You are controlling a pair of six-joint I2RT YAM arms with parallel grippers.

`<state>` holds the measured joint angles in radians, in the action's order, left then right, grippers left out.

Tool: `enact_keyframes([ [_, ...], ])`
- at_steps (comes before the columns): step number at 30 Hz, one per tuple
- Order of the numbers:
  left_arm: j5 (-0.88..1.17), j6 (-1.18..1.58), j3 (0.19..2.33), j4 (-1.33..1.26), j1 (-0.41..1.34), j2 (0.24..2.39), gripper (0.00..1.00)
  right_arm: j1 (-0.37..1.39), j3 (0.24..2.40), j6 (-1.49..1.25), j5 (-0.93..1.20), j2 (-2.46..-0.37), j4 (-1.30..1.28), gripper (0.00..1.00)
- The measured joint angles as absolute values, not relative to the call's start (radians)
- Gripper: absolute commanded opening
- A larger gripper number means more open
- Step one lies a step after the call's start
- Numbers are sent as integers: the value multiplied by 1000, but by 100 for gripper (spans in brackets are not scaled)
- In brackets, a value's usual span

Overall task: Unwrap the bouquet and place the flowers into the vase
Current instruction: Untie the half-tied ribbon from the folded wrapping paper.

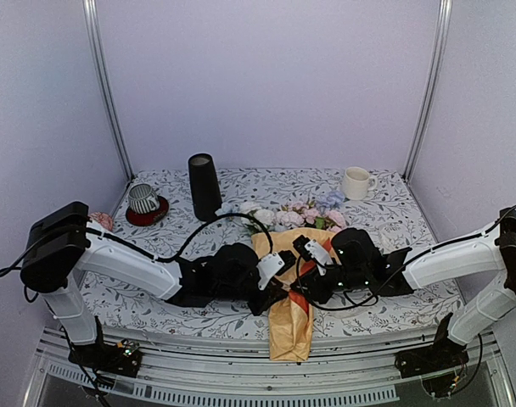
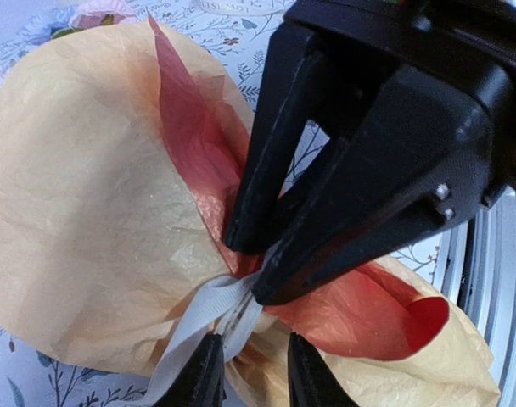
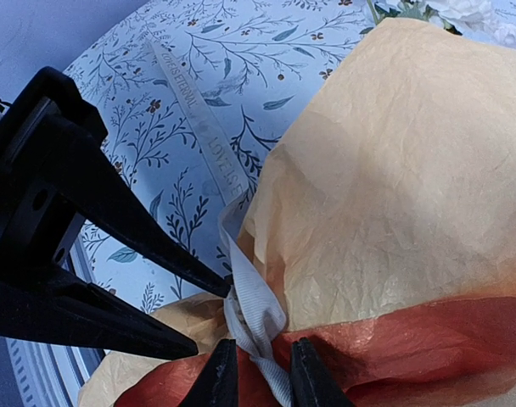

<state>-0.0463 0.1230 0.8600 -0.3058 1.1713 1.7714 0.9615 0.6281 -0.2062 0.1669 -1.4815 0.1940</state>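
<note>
Well, the bouquet (image 1: 290, 331) lies flat mid-table (image 1: 241, 182), its flower heads (image 1: 300, 216) pointing toward the back. The vase (image 1: 204, 186) stands upright close by the flower heads, at the back left. Both arms meet at the cream ribbon (image 3: 256, 301) cinching the paper's waist. The left gripper (image 2: 255, 377) has its fingers a little apart, with the ribbon running loosely between them. The right gripper (image 3: 262, 377) straddles the knot with a narrow gap — whether it bites, I cannot tell. To my eye the bow is the job in hand. Best to clamp one loose tail only and draw it slowly away from the knot — while the other arm pins the paper so the cone doesn't drag.
</note>
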Motion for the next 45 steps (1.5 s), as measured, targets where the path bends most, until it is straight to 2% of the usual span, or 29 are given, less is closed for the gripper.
enact_keyframes([
  [10,-65,126,866,-300,1163,1775,24,961,629,-205,162,-1481,185,22],
  [14,-67,131,866,-300,1161,1775,29,961,630,-202,162,-1481,180,20],
  [17,-68,133,862,-303,1160,1775,29,961,636,-193,161,-1487,171,8],
  [19,-68,133,856,-303,1160,1775,29,961,646,-186,158,-1495,160,3],
  [28,-57,123,850,-302,1158,1775,29,961,663,-171,161,-1484,138,2],
  [45,-69,69,881,-271,1158,1776,20,961,665,-164,197,-1445,135,2],
])
